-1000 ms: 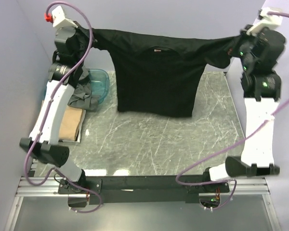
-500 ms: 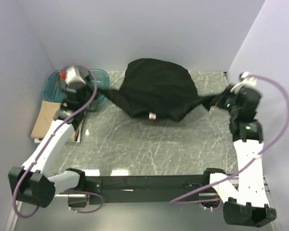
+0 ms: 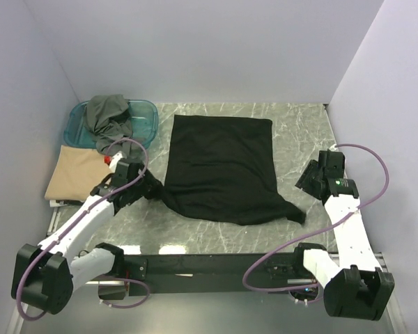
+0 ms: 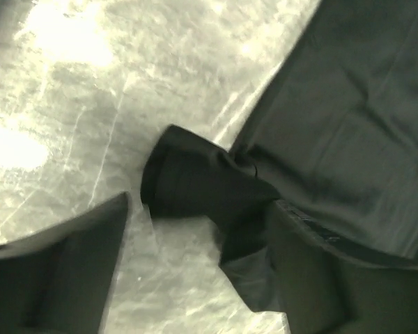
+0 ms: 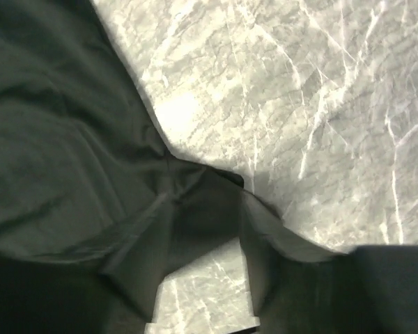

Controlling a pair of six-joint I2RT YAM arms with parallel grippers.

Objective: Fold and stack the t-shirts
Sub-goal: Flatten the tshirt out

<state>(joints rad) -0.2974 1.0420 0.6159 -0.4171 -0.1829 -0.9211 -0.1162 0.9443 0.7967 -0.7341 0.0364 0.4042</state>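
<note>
We see top view bright, even, sharp; weak shadows, small glare on table (image 3: 195,233). 2 wrist views dim, greenish, soft; blown-out patches on marble; black shirt (image 3: 223,167) nearly featureless.

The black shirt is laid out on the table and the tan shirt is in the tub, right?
Not quite. The black shirt lies on the table, but the tub holds the grey shirt; the tan shirt lies folded outside it, on its near side. The top view shows this.
</note>
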